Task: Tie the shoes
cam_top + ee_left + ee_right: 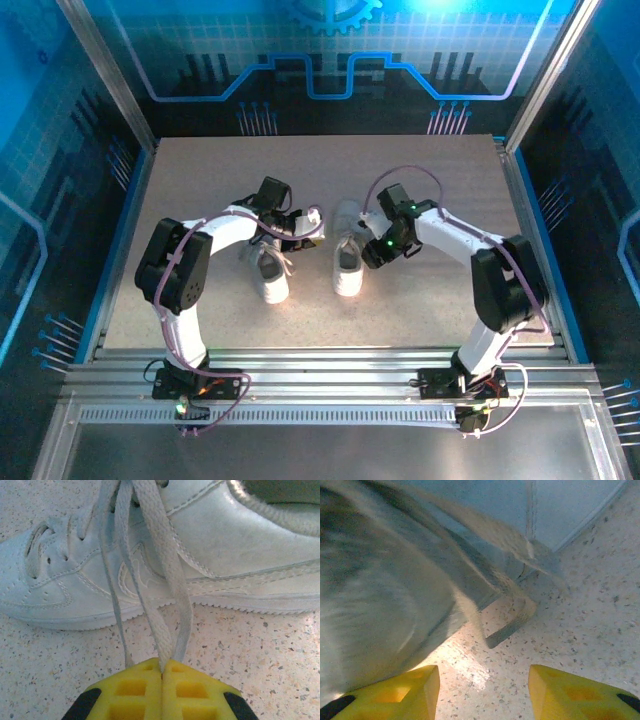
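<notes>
A speckled beige table sits inside a blue-lit enclosure. Two black-and-white robot arms reach in from its near edge. The left arm and the right arm bend toward each other over the middle. Between them stand two small white sneakers side by side, slightly apart: the left shoe and the right shoe.

The left gripper has its yellow jaws pressed together, pinching flat white laces. The laces run from the eyelets of a shoe down into the jaws. That shoe lies on its sole across the top of the wrist view, just beyond the fingertips. From above, this gripper hangs between the pair, near the left shoe's far end.

The right gripper has its yellow jaws standing well apart, with bare table between them and nothing held. A blurred white shoe looms close on its left side, and a loose lace end curls on the table just ahead. From above, it sits just beside the right shoe's outer side.
</notes>
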